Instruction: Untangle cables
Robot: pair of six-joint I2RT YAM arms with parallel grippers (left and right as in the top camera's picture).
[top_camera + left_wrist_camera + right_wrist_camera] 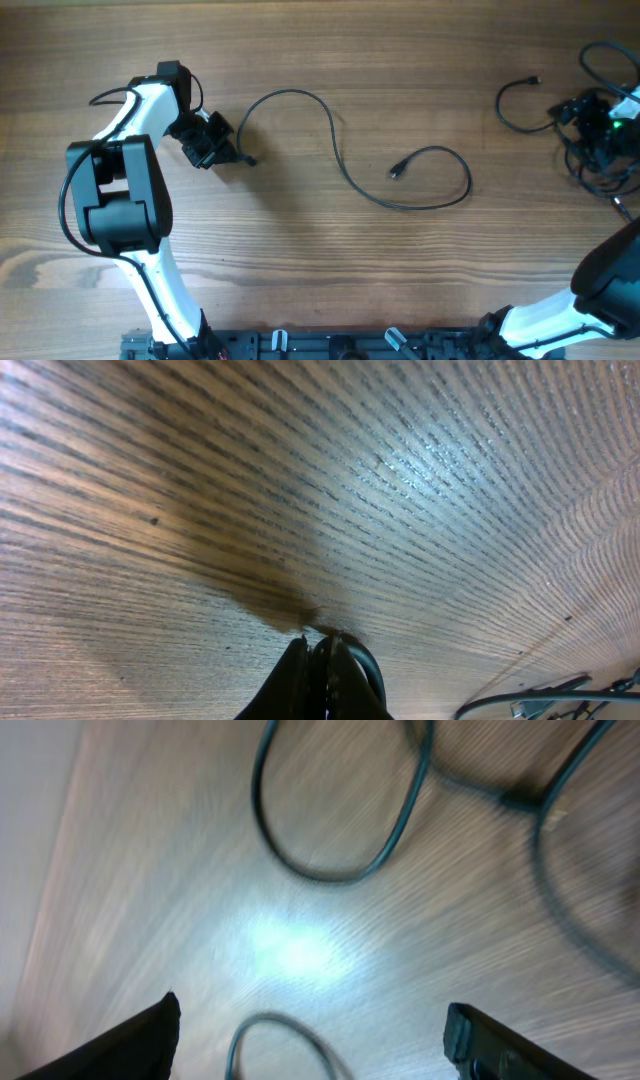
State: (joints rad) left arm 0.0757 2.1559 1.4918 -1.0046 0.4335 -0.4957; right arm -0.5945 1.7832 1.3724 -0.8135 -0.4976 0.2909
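Observation:
One long black cable (pixel 345 175) snakes across the middle of the table and ends in a small plug (pixel 396 172). Its other end sits at my left gripper (pixel 238 155), which is shut on it. In the left wrist view the jaws (pixel 318 642) are pressed together just above the wood, and the cable (pixel 368 668) curves out from the tips. A tangle of cables (pixel 592 150) lies at the far right, one strand (pixel 508 100) looping out to a plug. My right gripper (pixel 598 122) hovers over that tangle. Blurred loops (pixel 330 870) show beyond its open fingers (pixel 310 1010).
The wooden table (pixel 300 260) carries both arms. The left arm's white body (pixel 120 190) stands at the left, the right arm's base (pixel 441 343) at the lower right. The table's right edge lies outside the overhead view. Another cable end (pixel 545 690) shows low in the left wrist view.

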